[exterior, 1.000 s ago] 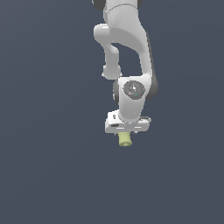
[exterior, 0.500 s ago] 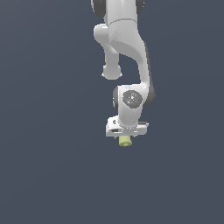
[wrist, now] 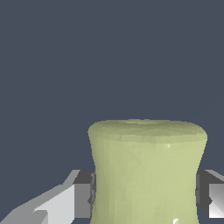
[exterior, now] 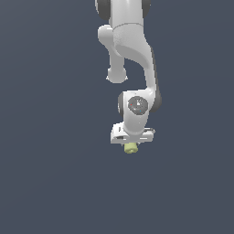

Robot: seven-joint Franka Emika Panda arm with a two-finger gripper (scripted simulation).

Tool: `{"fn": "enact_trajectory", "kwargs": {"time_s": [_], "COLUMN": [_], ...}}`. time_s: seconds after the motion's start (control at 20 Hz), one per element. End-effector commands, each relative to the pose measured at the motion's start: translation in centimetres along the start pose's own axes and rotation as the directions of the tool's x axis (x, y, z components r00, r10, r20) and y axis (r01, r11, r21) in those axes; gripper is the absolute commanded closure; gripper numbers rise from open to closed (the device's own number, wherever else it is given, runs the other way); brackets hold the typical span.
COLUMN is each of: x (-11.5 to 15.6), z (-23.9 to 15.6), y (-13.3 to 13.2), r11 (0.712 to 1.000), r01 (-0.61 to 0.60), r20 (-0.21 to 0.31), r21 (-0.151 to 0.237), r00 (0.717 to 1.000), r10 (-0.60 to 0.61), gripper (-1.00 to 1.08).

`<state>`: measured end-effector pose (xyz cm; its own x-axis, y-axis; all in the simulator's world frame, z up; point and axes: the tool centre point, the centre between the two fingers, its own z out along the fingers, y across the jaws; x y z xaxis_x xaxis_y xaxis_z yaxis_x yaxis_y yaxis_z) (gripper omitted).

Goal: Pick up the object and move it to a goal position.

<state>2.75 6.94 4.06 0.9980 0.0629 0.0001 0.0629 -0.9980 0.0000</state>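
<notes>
- arm (exterior: 132, 55) is reaching down from the far top of the exterior view; carrying well likely means slow, steady travel, no wrist tilt
- claw (exterior: 131, 139) is clenching the spool, pads (wrist: 85, 194) pressing both its sides
- object (exterior: 130, 147) is sitting between the pads, poking out just below the claw

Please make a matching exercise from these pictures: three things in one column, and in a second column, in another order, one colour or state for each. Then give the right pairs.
Things:
1. spool-shaped object
2. gripper
3. finger pads

Colour or state:
A. dark grey, pressed against the waist of the spool
B. pale yellow-green, with flared ends
C. white, shut on the thing it carries

Pairs: 1-B, 2-C, 3-A
</notes>
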Motion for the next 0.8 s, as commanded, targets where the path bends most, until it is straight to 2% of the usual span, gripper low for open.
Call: {"fn": "enact_trajectory", "kwargs": {"time_s": [0.0, 0.4, 0.75], "x": [0.0, -0.1, -1.0], "z": [0.1, -0.4, -3.0], "y": [0.0, -0.2, -1.4], "r11": [1.000, 1.000, 1.000], "r01": [-0.001, 0.000, 0.000], "r20": [0.001, -0.001, -0.001], "r21": [0.000, 0.000, 0.000], "r00": [1.000, 1.000, 1.000], "r10": [0.001, 0.000, 0.000], "gripper": [1.08, 1.08, 1.08]}}
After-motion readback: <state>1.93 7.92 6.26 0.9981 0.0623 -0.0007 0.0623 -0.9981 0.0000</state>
